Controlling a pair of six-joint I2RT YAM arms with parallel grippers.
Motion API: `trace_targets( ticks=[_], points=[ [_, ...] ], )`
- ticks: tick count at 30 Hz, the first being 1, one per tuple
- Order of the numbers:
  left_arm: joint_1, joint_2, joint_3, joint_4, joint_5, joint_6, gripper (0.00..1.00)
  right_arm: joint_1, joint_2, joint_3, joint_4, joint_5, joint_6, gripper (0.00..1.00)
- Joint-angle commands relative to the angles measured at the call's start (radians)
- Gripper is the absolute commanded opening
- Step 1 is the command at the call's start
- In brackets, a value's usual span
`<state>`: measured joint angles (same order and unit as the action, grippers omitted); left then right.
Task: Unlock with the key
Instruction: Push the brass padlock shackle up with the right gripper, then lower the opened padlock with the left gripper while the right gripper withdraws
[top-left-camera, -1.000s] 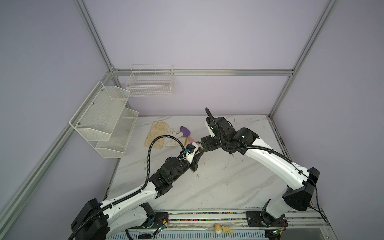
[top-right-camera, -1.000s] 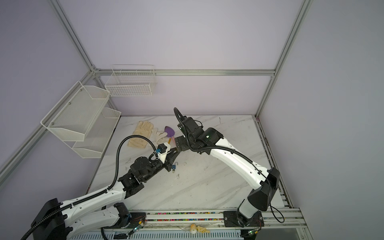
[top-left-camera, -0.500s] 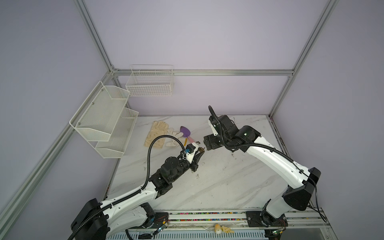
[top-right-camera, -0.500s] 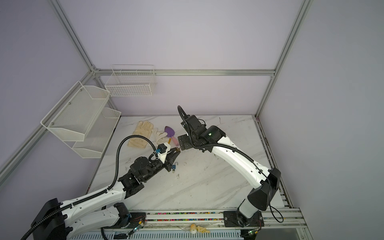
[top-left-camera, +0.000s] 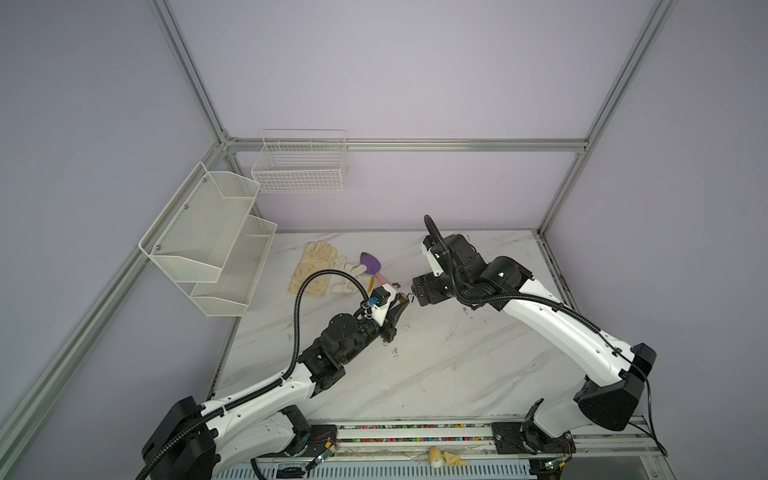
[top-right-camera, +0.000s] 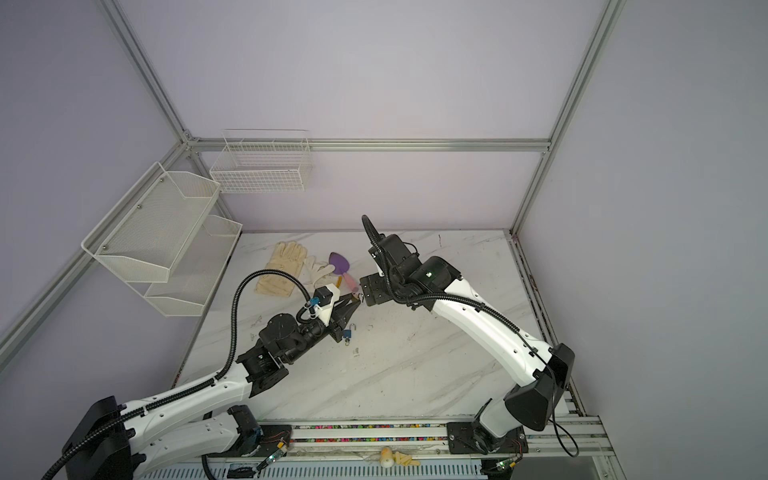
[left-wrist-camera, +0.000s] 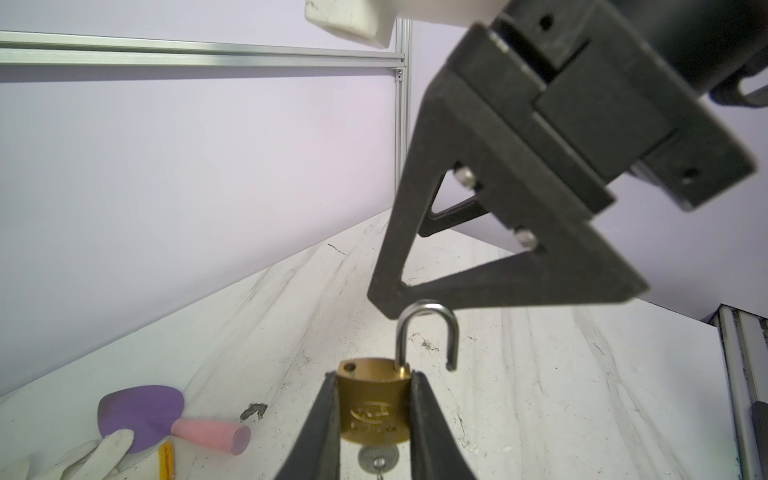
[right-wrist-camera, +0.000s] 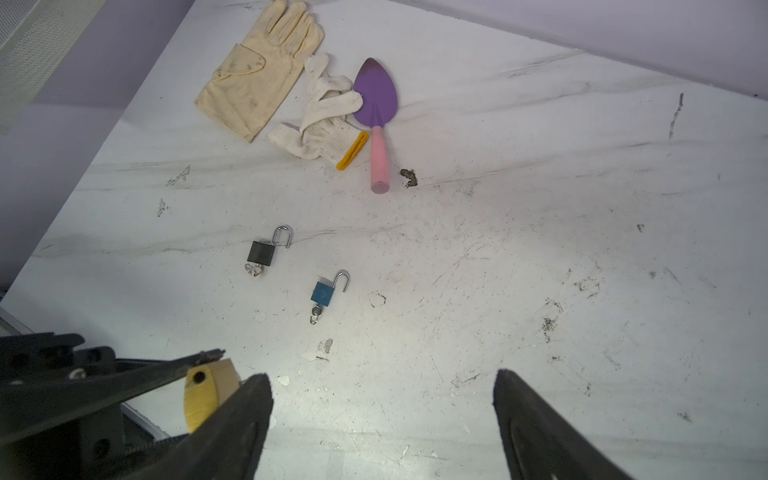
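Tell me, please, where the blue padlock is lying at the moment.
In a top view the blue padlock lies on the table left of middle, close by the left gripper; the right wrist view shows the black padlock beside it.

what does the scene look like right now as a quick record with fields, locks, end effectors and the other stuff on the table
left end effector: shut on the brass padlock, gripping the sides of its body
brass padlock: held up, shackle open, key in its base
right end effector: open, empty, close to the shackle
black padlock: lying on the table, shackle open, key at its base
blue padlock: lying on the table, shackle open, key at its base
other items: cream glove, knit glove, purple trowel
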<state>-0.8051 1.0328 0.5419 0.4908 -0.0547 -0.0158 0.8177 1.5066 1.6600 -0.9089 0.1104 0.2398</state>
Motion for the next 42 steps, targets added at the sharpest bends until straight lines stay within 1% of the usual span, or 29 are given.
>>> trace_targets(
  ticks=[1, 3, 5, 6, 7, 9, 13, 16, 18, 22, 25, 31, 36, 42],
  points=[
    [0.001, -0.007, -0.007, 0.028, -0.018, -0.034, 0.0, -0.017, -0.051, -0.015, -0.009, 0.061, 0.01, 0.89],
    [0.001, -0.003, 0.006, 0.01, -0.034, -0.079, 0.0, -0.035, -0.072, -0.027, 0.0, 0.08, 0.017, 0.9],
    [-0.002, 0.005, 0.023, -0.016, -0.056, -0.149, 0.0, -0.055, -0.101, -0.049, 0.018, 0.092, 0.032, 0.9],
    [-0.005, 0.01, 0.036, -0.036, -0.07, -0.19, 0.0, -0.066, -0.118, -0.065, 0.034, 0.1, 0.043, 0.92],
    [-0.009, 0.02, 0.05, -0.057, -0.079, -0.264, 0.0, -0.082, -0.129, -0.088, 0.054, 0.107, 0.053, 0.93],
    [-0.021, 0.048, 0.087, -0.111, -0.092, -0.345, 0.0, -0.112, -0.185, -0.139, 0.096, 0.108, 0.075, 0.93],
    [-0.083, 0.13, 0.199, -0.301, -0.193, -0.507, 0.0, -0.154, -0.284, -0.283, 0.219, 0.097, 0.131, 0.97],
    [-0.108, 0.206, 0.296, -0.469, -0.238, -0.635, 0.0, -0.177, -0.331, -0.377, 0.274, 0.104, 0.184, 0.97],
    [-0.118, 0.26, 0.352, -0.551, -0.231, -0.707, 0.0, -0.191, -0.358, -0.443, 0.314, 0.103, 0.217, 0.97],
    [-0.14, 0.389, 0.462, -0.694, -0.253, -0.796, 0.0, -0.233, -0.416, -0.584, 0.408, 0.078, 0.287, 0.97],
    [-0.142, 0.498, 0.531, -0.767, -0.249, -0.841, 0.0, -0.263, -0.436, -0.657, 0.474, 0.034, 0.318, 0.98],
    [-0.144, 0.677, 0.658, -0.881, -0.234, -0.874, 0.0, -0.298, -0.441, -0.755, 0.549, 0.017, 0.351, 0.97],
    [-0.146, 0.772, 0.722, -0.917, -0.246, -0.872, 0.0, -0.321, -0.44, -0.811, 0.599, -0.012, 0.369, 0.97],
    [-0.146, 0.849, 0.786, -0.958, -0.262, -0.863, 0.0, -0.339, -0.442, -0.833, 0.623, -0.024, 0.366, 0.97]
  ],
)
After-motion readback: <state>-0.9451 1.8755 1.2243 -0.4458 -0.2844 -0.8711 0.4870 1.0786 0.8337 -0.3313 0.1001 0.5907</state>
